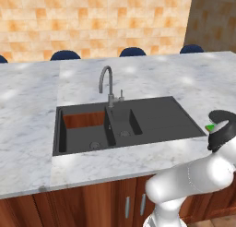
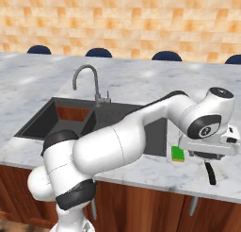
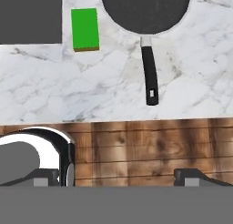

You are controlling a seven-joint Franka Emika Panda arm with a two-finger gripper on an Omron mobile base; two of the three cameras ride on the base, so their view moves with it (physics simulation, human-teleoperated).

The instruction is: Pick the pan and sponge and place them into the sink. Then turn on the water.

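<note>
The pan (image 3: 144,9) lies on the marble counter to the right of the sink (image 1: 161,116), its black handle (image 3: 150,75) pointing at the counter's front edge. The green sponge (image 3: 85,29) lies flat between the pan and the sink's corner (image 3: 29,16). My gripper (image 3: 120,178) hangs open and empty above the front edge, short of the handle's end. From the left base view the sponge (image 1: 209,127) and the pan's rim (image 1: 224,113) peek out behind my arm. In the right base view my hand covers the pan's bowl; the handle (image 2: 210,173) and sponge (image 2: 178,153) show. The faucet (image 1: 107,83) runs no water.
The faucet's small lever (image 1: 121,94) stands just right of its base, behind the sink's basins. Wooden cabinet fronts (image 3: 136,145) run under the counter edge. Blue stool tops (image 1: 132,51) line the far side of the island. A tiled wall stands behind.
</note>
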